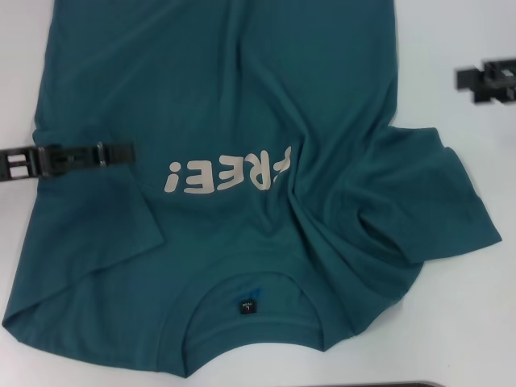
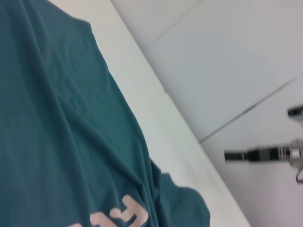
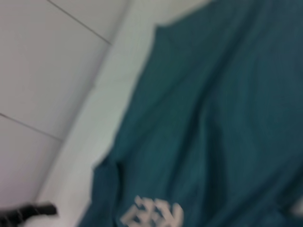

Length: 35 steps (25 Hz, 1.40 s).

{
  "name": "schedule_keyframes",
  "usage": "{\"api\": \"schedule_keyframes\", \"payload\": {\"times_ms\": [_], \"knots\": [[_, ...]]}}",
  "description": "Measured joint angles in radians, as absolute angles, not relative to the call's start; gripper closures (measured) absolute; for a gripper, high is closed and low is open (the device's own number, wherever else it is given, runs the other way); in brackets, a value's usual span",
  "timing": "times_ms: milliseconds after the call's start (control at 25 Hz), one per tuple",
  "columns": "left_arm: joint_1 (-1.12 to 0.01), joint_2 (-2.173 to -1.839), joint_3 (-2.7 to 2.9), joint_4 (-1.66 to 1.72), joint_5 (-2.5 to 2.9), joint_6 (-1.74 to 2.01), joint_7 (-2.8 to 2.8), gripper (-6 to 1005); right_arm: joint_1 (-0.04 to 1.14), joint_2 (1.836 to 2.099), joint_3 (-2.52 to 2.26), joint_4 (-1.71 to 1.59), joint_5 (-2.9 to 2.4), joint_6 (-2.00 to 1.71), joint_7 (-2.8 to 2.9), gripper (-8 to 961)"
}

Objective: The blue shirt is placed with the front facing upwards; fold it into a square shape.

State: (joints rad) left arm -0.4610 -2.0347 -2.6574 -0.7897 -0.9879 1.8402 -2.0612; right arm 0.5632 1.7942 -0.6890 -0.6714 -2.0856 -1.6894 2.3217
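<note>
The blue shirt point(image 1: 242, 97) lies front up on the white table, its ribbed collar point(image 1: 250, 284) and small black neck label point(image 1: 247, 307) nearest me. Pale block letters point(image 1: 226, 173) cross the chest. The cloth is bunched into deep folds around the right sleeve point(image 1: 435, 201), while the left sleeve point(image 1: 89, 218) lies flat. My left gripper point(image 1: 125, 153) reaches in from the left, well above the shirt's edge above that sleeve. My right gripper point(image 1: 461, 79) hovers over bare table to the right of the shirt, apart from it. Both wrist views show teal cloth point(image 2: 57, 132) point(image 3: 222, 109) and part of the letters.
White table point(image 1: 468, 306) shows on both sides of the shirt. In the wrist views the table edge point(image 2: 189, 156) drops to a grey tiled floor point(image 2: 227, 61). A dark strip point(image 1: 419, 384) sits at the near edge.
</note>
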Motion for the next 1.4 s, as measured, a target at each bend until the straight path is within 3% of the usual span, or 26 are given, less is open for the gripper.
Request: {"api": "schedule_keyframes", "payload": {"times_ms": [400,1400], "knots": [[-0.47,-2.035,-2.688,-0.79,-1.008,1.845,-2.075,94,0.543,1.801,-0.588,-0.681,-2.324,-1.707,2.372,38],[-0.471,-2.036,-2.688,-0.796,-1.02,1.836,-2.088,95,0.585,1.884,-0.655,-0.568,-2.351,-1.505,2.378,39]]}}
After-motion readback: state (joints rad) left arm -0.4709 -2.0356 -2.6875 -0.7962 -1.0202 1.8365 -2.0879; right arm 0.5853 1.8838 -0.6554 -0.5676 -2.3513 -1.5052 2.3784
